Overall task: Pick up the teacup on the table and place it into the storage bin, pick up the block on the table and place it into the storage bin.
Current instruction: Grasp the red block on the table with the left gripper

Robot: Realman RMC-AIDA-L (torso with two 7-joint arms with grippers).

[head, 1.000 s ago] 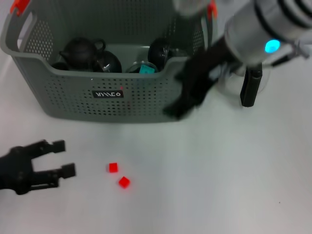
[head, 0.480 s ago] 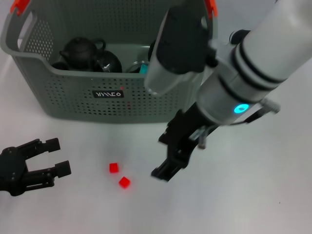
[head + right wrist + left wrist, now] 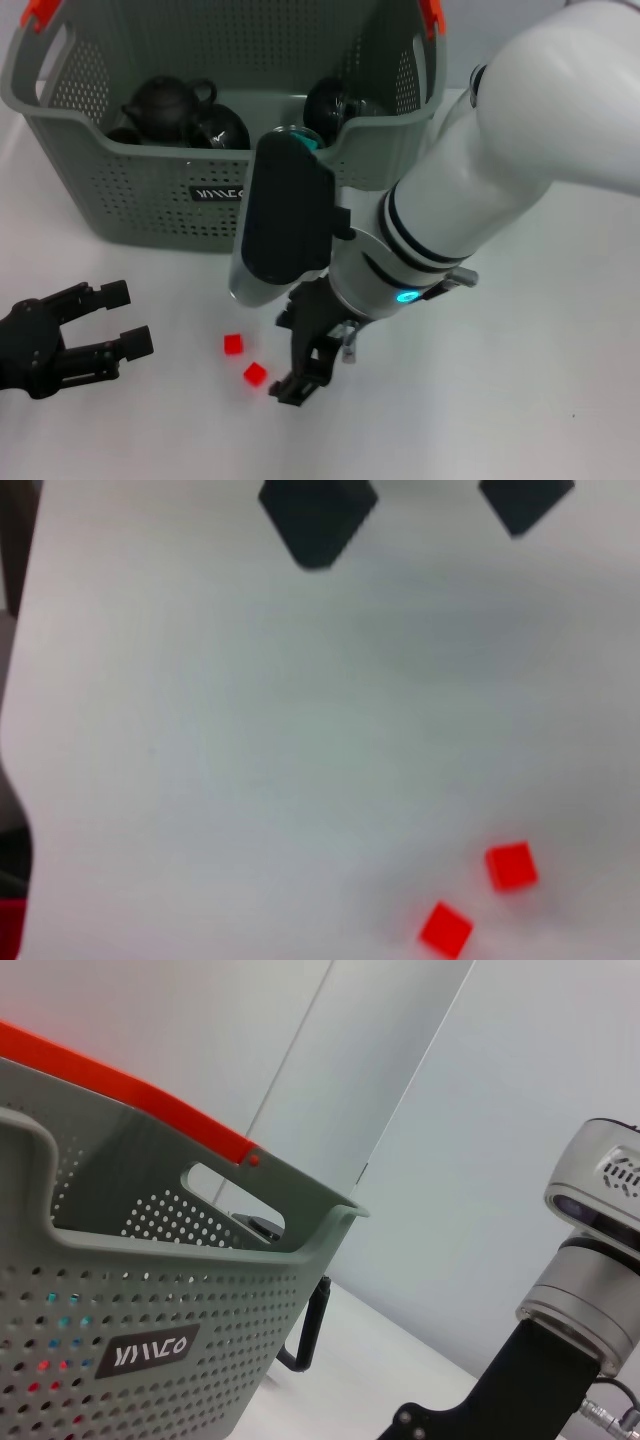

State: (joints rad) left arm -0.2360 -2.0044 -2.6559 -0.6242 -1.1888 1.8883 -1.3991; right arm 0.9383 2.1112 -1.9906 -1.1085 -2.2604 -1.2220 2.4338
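Since a second ago the right gripper [image 3: 297, 382] is swinging from beside the grey perforated plastic storage bin [image 3: 150, 205] down toward two small red blocks [image 3: 255, 375], the nearer one just beside its empty, parted jaws. Dark teaware is sitting in the bin, so the block step is looking unfinished; the left gripper [image 3: 125, 318] is idling open, well apart

White table [image 3: 560, 330] bearing a grey perforated storage bin [image 3: 150, 205] toward its far side and two small red blocks [image 3: 233, 344] [image 3: 255, 375] lying close together, apart, in front of the bin.

Right arm [image 3: 470, 190]: glossy white casing, black joint rings, cyan indicator light, black wrist module. Right gripper [image 3: 300, 380]: black. Left gripper [image 3: 122, 318], at 9 o'clock: matte black, blocky fingertips.
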